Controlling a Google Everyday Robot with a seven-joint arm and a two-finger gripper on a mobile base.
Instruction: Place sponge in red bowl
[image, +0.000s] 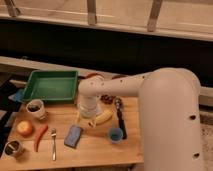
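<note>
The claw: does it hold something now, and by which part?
The claw hangs beside the banana. The sponge lies free on the table, not held. It holds nothing else either.

tool (90, 120) low over mid-bench (100, 154), touching or just beside banana (104, 118) | sponge (74, 136) flat at tool's 7 o'clock, apart | red bowl (93, 76) at 12 o'clock, mostly behind arm | green tray (50, 86) at 10 o'clock | blue cup (115, 134) at 4 o'clock
</note>
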